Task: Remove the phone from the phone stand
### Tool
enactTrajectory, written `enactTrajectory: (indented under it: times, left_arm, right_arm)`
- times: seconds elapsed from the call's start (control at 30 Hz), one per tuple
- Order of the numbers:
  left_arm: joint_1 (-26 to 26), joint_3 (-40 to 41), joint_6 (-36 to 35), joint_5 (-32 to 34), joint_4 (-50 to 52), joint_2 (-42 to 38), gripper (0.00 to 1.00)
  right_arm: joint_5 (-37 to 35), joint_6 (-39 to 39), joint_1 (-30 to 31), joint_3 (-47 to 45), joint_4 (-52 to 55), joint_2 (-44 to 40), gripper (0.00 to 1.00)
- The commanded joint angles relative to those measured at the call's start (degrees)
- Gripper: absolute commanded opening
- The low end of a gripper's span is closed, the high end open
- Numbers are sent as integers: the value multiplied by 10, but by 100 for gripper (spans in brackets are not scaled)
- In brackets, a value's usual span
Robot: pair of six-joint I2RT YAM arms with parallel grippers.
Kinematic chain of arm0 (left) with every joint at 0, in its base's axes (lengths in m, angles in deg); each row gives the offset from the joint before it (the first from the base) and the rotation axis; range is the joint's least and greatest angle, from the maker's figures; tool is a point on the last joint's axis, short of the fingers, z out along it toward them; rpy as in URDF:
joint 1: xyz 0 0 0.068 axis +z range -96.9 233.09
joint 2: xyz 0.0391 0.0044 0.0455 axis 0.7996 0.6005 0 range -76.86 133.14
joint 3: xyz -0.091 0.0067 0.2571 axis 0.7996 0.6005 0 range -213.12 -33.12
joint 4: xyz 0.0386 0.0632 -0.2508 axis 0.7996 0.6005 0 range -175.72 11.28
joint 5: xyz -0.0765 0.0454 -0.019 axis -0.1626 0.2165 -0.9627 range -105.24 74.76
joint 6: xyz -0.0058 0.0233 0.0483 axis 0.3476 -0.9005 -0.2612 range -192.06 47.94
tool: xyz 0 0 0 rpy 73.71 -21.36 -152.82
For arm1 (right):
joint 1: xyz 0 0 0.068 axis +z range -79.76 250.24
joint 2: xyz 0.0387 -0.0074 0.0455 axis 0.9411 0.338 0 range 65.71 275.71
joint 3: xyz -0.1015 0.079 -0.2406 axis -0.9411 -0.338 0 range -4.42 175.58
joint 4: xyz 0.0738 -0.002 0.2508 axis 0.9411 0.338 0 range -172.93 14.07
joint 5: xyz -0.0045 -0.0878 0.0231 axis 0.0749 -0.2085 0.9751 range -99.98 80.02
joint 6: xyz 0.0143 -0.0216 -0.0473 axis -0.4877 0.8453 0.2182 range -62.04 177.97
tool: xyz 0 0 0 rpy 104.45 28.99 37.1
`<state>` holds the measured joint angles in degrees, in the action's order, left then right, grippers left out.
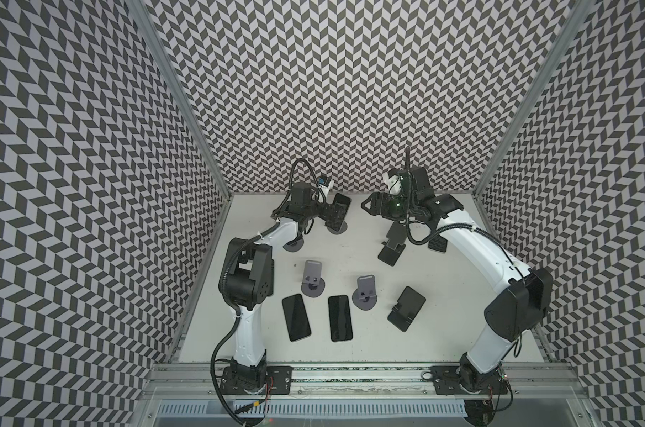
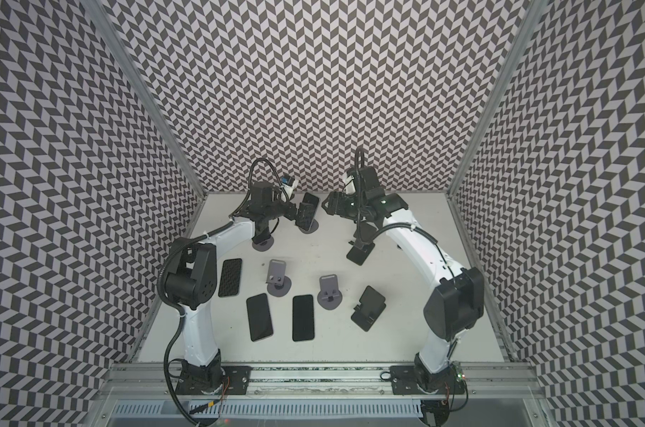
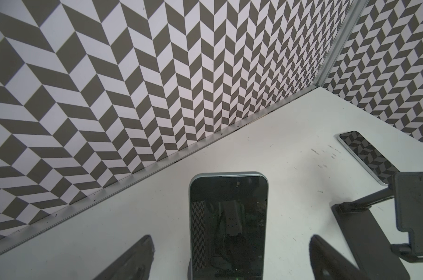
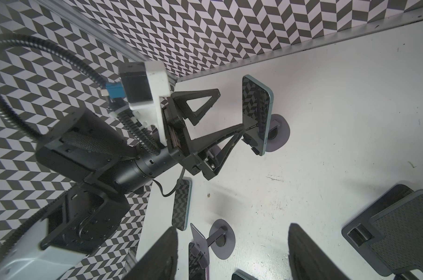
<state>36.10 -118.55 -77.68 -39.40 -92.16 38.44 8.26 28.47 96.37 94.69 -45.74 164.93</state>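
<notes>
A: Right, where's the phone (image 3: pixel 228 218)?
B: Upright in the phone stand (image 4: pixel 279 132), screen toward the left gripper (image 1: pixel 333 219). Its jaws are spread wide, one finger on either side of the phone. Probably no contact with the edges, but the wrist view cuts off low, so I'm unsure.
A: Right gripper (image 1: pixel 367 207)?
B: Well off from the phone stand. Fingers parted, nothing between them.
A: Risks?
B: An off-centre squeeze could shove the phone sideways and tip the stand, which looks light on its round foot. A lift along the wrong line may catch the stand's lip and drag it up too. Slick glass edges could slip.
A: Containers?
B: No bins or trays, only cradles. This stand holds the phone. A grey stand (image 1: pixel 312 283) and a second grey stand (image 1: pixel 365 295), well away from the phone stand toward the arm bases, sit empty. A spare phone (image 1: pixel 296 322) and a second spare phone (image 1: pixel 340 318) lie flat on the table (image 1: pixel 461 332) just beyond them.
</notes>
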Motion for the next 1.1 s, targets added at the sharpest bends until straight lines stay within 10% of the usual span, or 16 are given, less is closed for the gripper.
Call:
enactTrajectory:
  times: [0.0,1.07]
  left_arm:
    - [-8,-11,-15,7,-24,3,100]
    - [-18,-46,-25,16,-31,45,100]
  right_arm:
    - [9,22,3,21,4,0,69]
    - [-4,55,2,63,21,11,71]
